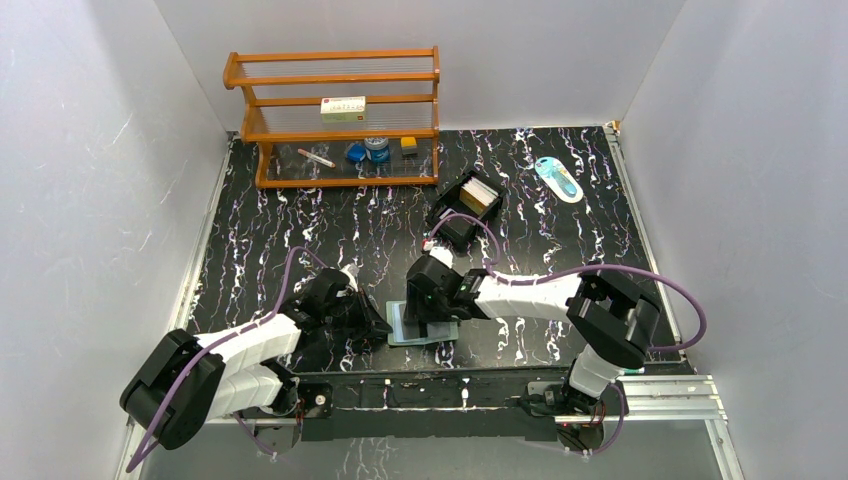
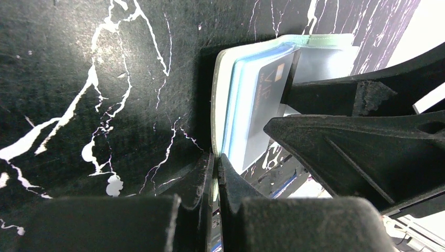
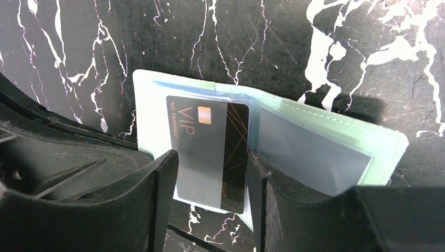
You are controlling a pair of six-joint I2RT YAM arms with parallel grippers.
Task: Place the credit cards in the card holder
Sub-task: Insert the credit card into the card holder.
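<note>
Now the small, flat teal-green folding card holder (image 3: 315, 147) lies open on the black, white-veined desk (image 3: 78, 42), between the two arms near the desk's front edge. A black credit card (image 3: 207, 136) lettered VIP sits partly in one of its clear pockets. The right fingers (image 3: 157, 210) stand spread on either side of that card. The left fingers (image 2: 194, 184) are pressed together, pinching the edge of the holder's cover.
</note>
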